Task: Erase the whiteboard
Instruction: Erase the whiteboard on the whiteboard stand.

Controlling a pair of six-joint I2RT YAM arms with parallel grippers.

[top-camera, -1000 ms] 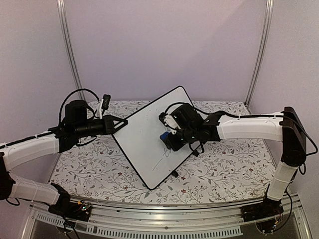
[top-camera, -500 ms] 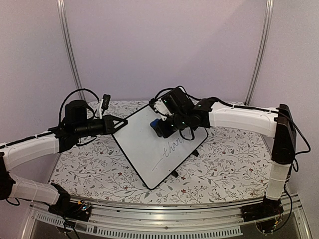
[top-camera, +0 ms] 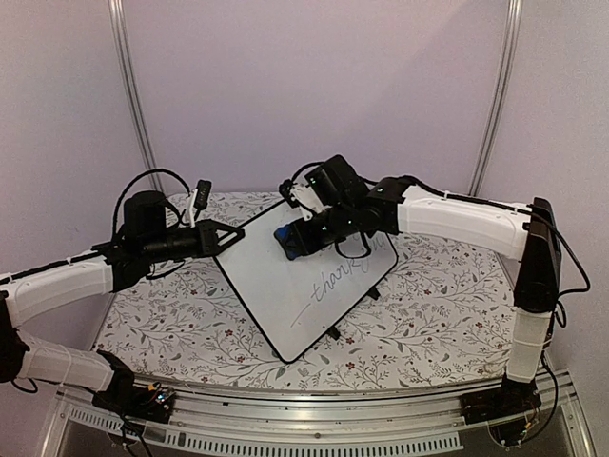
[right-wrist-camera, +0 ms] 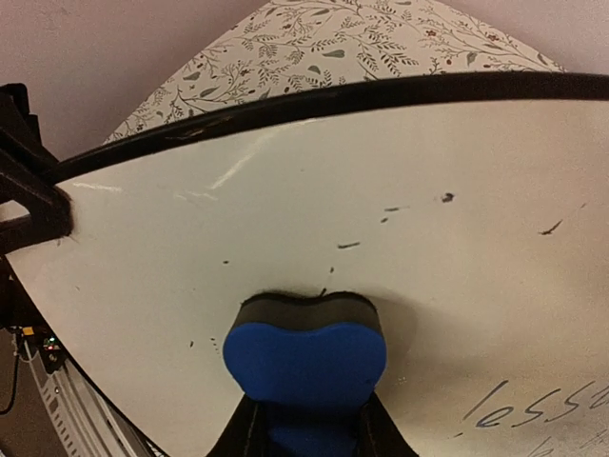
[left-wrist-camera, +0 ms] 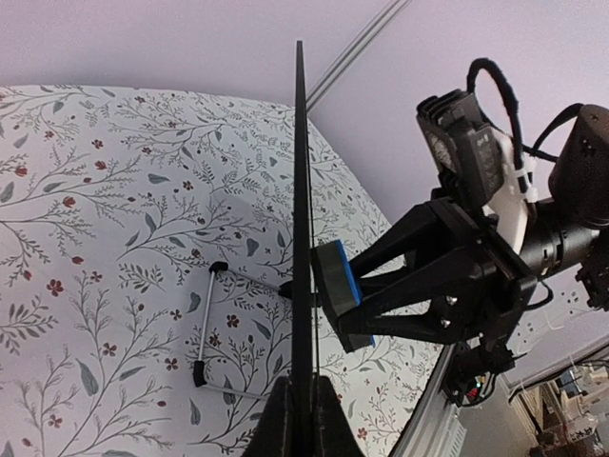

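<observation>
The whiteboard (top-camera: 276, 290) stands tilted on the table, black-framed, with thin handwriting (top-camera: 328, 283) on its lower right part. My left gripper (top-camera: 221, 242) is shut on the board's left edge. In the left wrist view the board (left-wrist-camera: 300, 190) shows edge-on between my fingers (left-wrist-camera: 278, 424). My right gripper (top-camera: 303, 233) is shut on a blue eraser (top-camera: 284, 239) whose dark felt face meets the board's upper part. In the right wrist view the eraser (right-wrist-camera: 304, 357) sits against the white surface (right-wrist-camera: 381, 209), with small ink specks above it and writing (right-wrist-camera: 533, 405) at the lower right.
The table (top-camera: 428, 305) has a floral cloth. The board's wire stand with black feet (left-wrist-camera: 205, 324) rests on the cloth behind it. Metal posts (top-camera: 128, 86) rise at the back corners before a plain wall.
My right gripper has moved the eraser up and to the left across the board, from its middle to its upper part. The handwriting below it has come into view. The left arm has not moved.
</observation>
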